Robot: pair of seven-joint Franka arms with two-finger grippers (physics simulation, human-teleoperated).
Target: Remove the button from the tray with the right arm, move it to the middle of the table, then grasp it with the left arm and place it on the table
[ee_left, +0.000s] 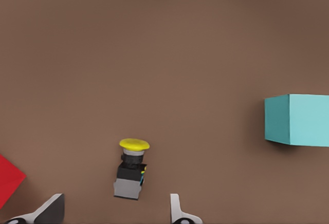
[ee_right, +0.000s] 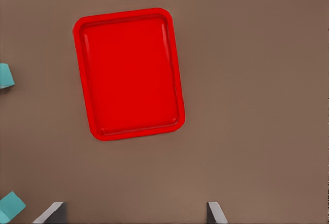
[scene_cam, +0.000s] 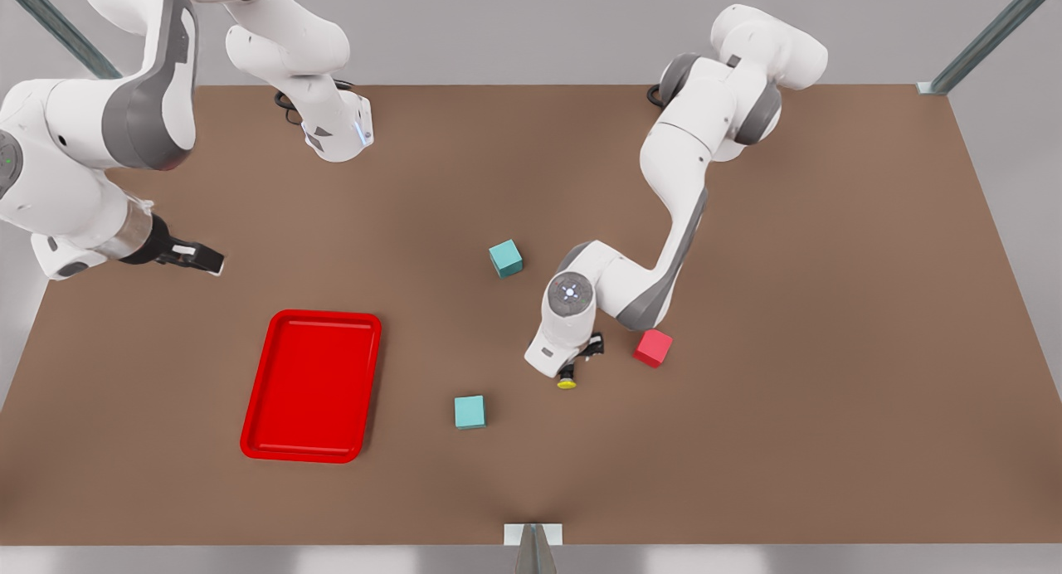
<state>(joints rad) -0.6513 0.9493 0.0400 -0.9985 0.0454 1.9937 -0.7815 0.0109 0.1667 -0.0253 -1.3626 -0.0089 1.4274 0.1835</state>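
Left gripper (ee_left: 115, 211) is hanging wide open above the button (ee_left: 131, 169) on the table (scene_cam: 830, 308); it should be rising straight, not brushing it; right gripper (scene_cam: 189, 255), open, is waiting away from the tray (scene_cam: 311, 386).

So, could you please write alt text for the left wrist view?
The button, yellow cap on a dark body, lies on the brown table below the left gripper's open jaws, untouched. A teal cube and a red cube's corner sit at opposite edges.

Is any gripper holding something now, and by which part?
Nothing is held. The button lies on the table below the left gripper's open fingers; the right gripper is open.
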